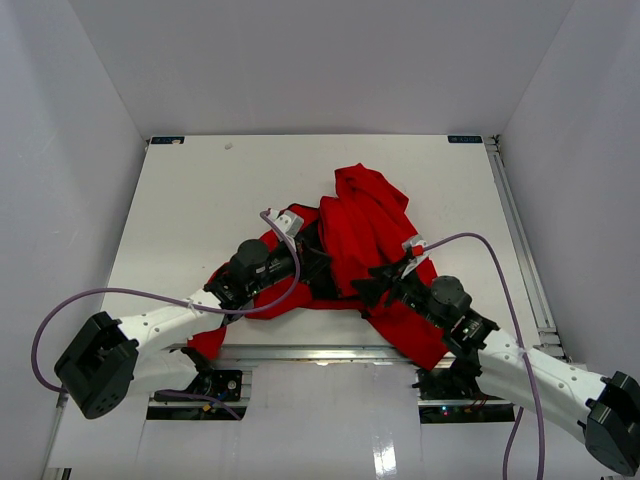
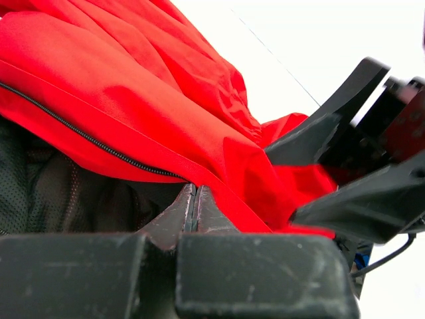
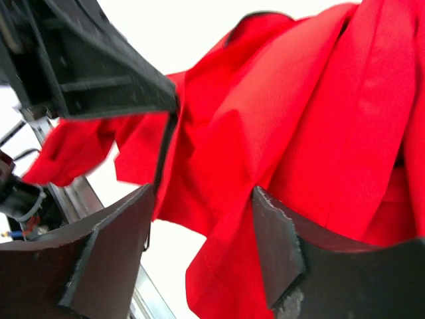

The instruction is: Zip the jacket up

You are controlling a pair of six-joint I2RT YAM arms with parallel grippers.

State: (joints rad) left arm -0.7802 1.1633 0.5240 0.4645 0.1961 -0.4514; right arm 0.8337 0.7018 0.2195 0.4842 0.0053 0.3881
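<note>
The bright red jacket (image 1: 365, 225) lies crumpled in the middle of the white table, one part trailing over the near edge. My left gripper (image 1: 316, 264) is near its middle. Its jaws (image 2: 192, 194) are shut on the jacket's front edge, where the dark zipper (image 2: 80, 133) ends, with dark mesh lining beside it. My right gripper (image 1: 377, 286) is at the jacket's lower right, open (image 3: 202, 222), with a fold of red fabric (image 3: 239, 219) between its fingers, not pinched. The left gripper (image 3: 119, 73) shows there holding a dark zipper strip (image 3: 165, 149).
The white table (image 1: 200, 200) is walled in by grey panels. A metal rail (image 1: 300, 352) runs along the near edge and another (image 1: 522, 235) along the right side. Purple cables loop from both arms. The two grippers are close together over the jacket.
</note>
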